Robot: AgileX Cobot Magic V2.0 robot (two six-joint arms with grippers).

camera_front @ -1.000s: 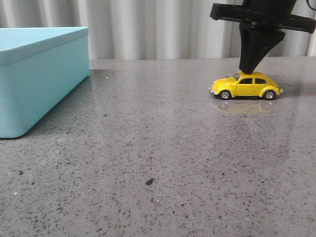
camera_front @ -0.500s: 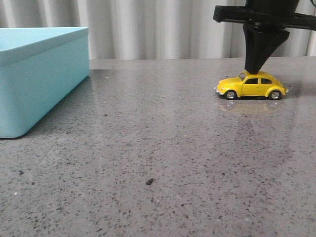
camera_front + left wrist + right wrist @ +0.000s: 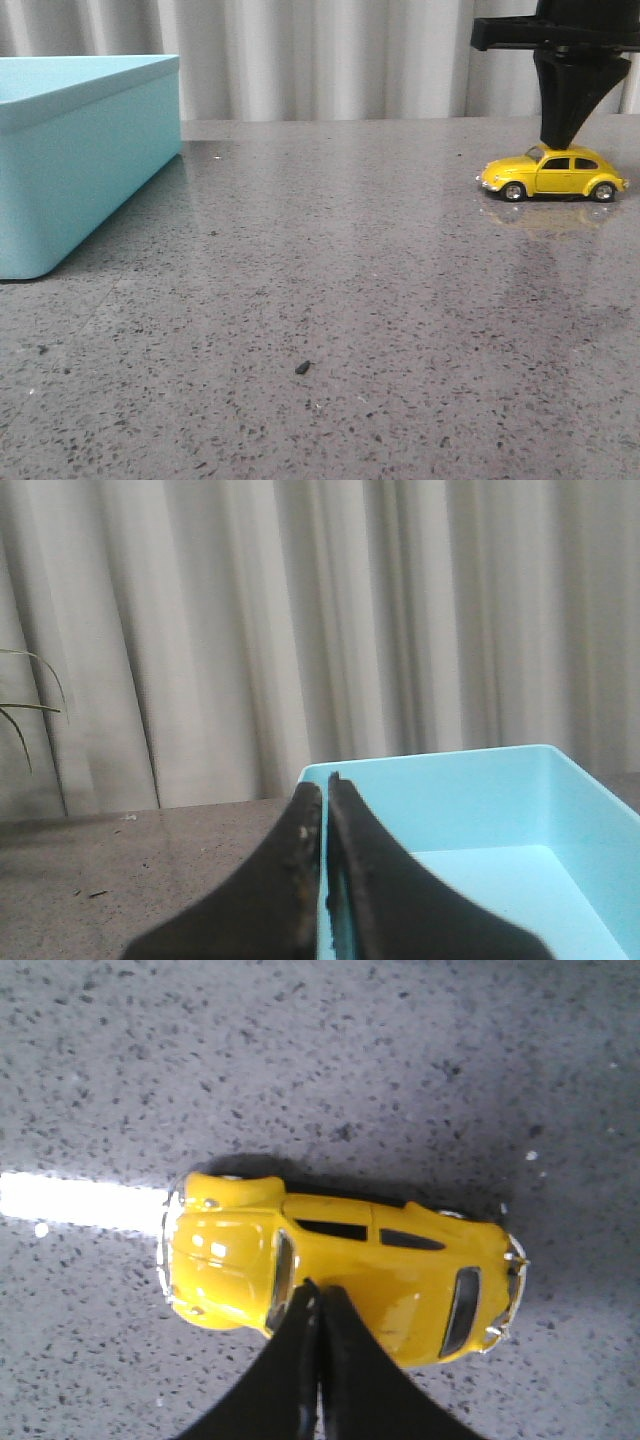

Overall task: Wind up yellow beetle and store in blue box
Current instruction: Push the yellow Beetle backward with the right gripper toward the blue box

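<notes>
- Nearest the front camera is the bare grey speckled table (image 3: pixel 330 300), and a small dark crumb (image 3: pixel 302 368) lies on it well in front of everything else.
- Farther back on my left stands the blue box (image 3: pixel 70 170), open at the top, its rounded near corner resting on the table.
- My left gripper (image 3: pixel 325 800) hangs above the box's near rim, as my left wrist camera shows it. Its two black fingers (image 3: pixel 290 880) are pressed together with only a thin slit between them, and nothing is held in them.
- In that same view I see the box's pale turquoise floor and walls.
- Farther back on my right the yellow beetle (image 3: pixel 552 173) stands on all four wheels on the table, well apart from the box, its nose pointing toward the box's side.
- My right gripper (image 3: pixel 558 143) comes straight down on the beetle, its tip touching the roof just behind the windshield.
- In my right wrist view the two fingers (image 3: pixel 345 1380) are closed against each other, with the tip (image 3: pixel 318 1290) resting on the yellow roof (image 3: pixel 400 1280); they press on the car and do not clasp it.
- Behind the table hangs a pale pleated curtain (image 3: pixel 320 60).
</notes>
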